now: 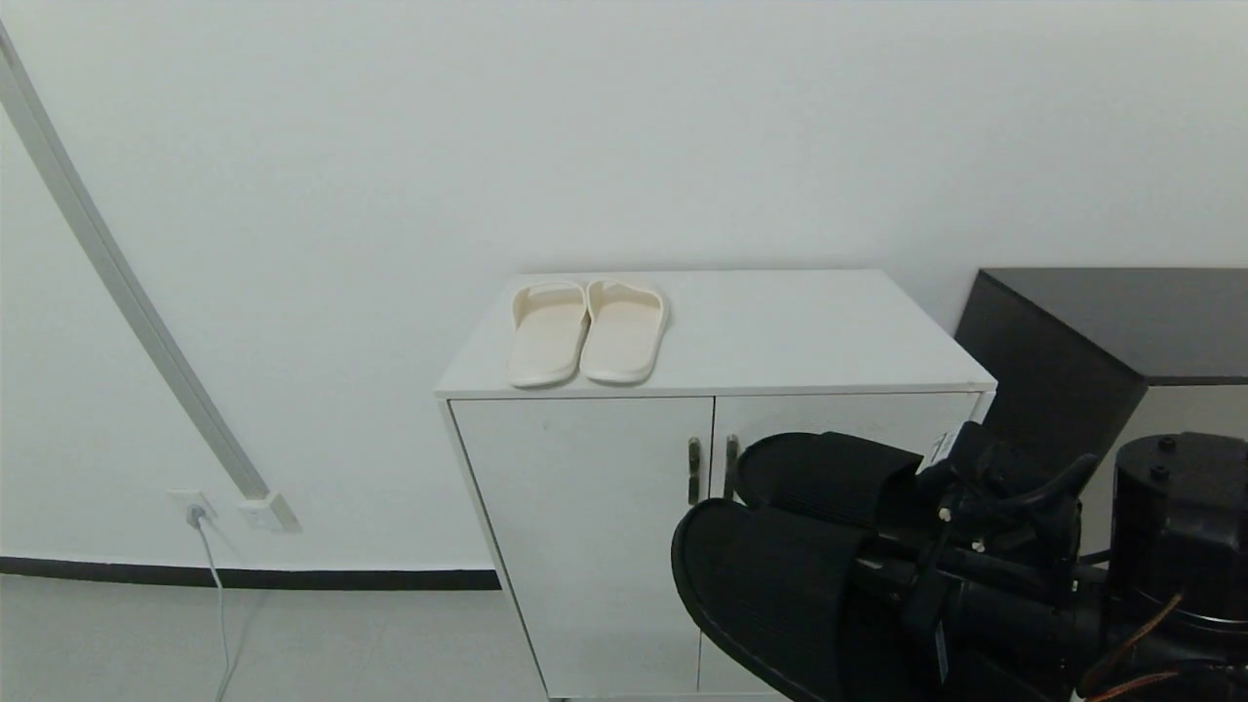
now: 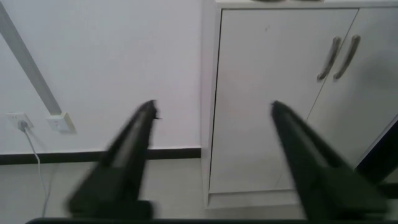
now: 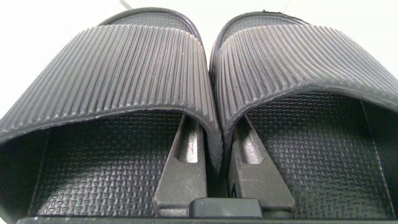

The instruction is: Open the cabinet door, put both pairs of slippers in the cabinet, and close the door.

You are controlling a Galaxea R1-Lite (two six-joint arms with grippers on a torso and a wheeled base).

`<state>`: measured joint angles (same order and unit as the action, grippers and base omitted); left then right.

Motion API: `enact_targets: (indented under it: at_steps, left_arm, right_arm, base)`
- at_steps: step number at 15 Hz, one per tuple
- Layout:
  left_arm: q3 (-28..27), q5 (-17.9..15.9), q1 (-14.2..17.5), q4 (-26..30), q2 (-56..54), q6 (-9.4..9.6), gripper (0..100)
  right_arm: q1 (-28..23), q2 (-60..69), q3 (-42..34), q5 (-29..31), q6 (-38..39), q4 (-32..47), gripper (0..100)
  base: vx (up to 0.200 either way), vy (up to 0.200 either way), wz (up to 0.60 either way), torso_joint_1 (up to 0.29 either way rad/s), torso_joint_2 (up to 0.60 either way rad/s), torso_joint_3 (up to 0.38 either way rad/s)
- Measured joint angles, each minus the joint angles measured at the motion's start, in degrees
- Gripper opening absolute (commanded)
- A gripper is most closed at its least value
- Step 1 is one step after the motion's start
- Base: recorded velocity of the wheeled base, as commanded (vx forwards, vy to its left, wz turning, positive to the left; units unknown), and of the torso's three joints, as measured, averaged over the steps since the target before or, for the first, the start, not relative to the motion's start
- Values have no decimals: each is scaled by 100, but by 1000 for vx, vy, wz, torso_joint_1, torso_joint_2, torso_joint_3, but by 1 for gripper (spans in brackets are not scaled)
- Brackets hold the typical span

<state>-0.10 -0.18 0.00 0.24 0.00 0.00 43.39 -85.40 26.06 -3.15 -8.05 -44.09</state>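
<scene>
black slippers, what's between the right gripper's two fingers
The black slippers' adjoining side walls: the right wrist view shows one right gripper finger inside each slipper, pinching them together.

White cabinet (image 1: 799, 331), doors shut, cream slippers (image 1: 609, 336) side by side on its top, left part

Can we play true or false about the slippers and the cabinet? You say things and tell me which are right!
1. The cream slippers lie on top of the cabinet. True.
2. The cabinet's doors are open. False: both are shut.
3. The right gripper holds the black slippers. True.
4. The left gripper has its jaws shut on a slipper. False: its jaws stand open and hold nothing.
5. The black slippers are inside the cabinet. False: they are held in the air in front of it.
</scene>
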Motion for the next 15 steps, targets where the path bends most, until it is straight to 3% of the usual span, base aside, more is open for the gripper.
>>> enact_targets:
  at_steps: [15]
  left_arm:
    - [0, 5, 0, -2, 0, -5, 100]
  right_arm:
    - [0, -13, -49, 11, -29, 0, 0]
  base:
    - [0, 0, 0, -159, 490, 331]
